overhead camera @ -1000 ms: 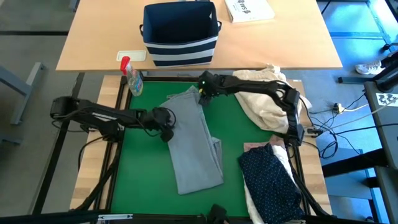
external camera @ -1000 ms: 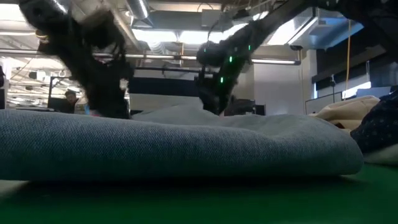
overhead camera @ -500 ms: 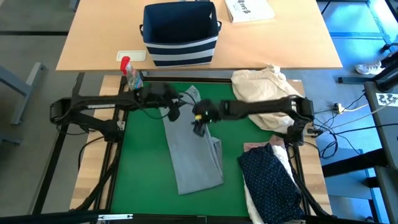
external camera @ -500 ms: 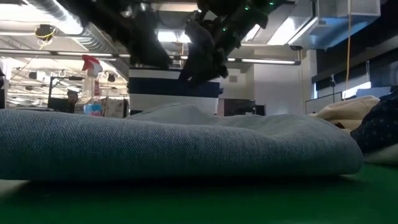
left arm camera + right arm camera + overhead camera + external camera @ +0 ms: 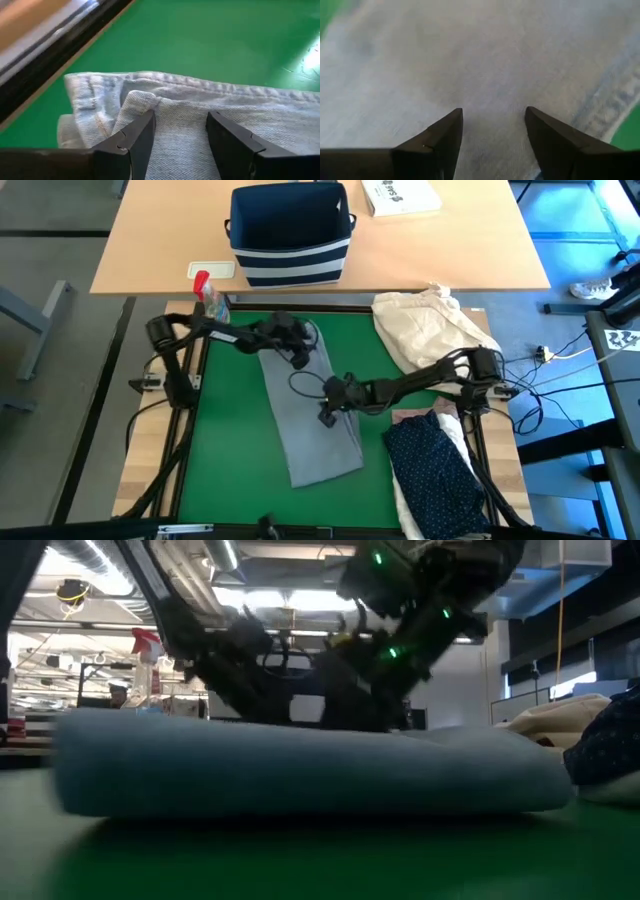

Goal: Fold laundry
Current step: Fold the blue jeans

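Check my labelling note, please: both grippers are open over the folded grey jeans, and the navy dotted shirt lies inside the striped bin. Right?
Not quite. The navy dotted shirt lies on the table's near right corner, not in the striped bin, as the high view shows. The left gripper and right gripper are indeed open over the grey jeans.

In the high view we find the jeans (image 5: 310, 415) lying lengthwise down the middle of the mat (image 5: 230, 450), which covers the near counter (image 5: 140, 470). The left end effector (image 5: 298, 352) sits over the jeans' upper end, just above centre of the frame, fingers apart; the right end effector (image 5: 328, 412) sits over their middle, right of centre, fingers apart too. At the upper right of the mat lies the cloth bundle (image 5: 425, 325). At the lower right lies the dotted shirt (image 5: 435, 470), on top of other garments. The spray bottle (image 5: 210, 300) stands at the mat's upper left corner. Behind, on the far counter (image 5: 150, 240), sits the bin (image 5: 290, 230), with a book (image 5: 400, 195) to its right.
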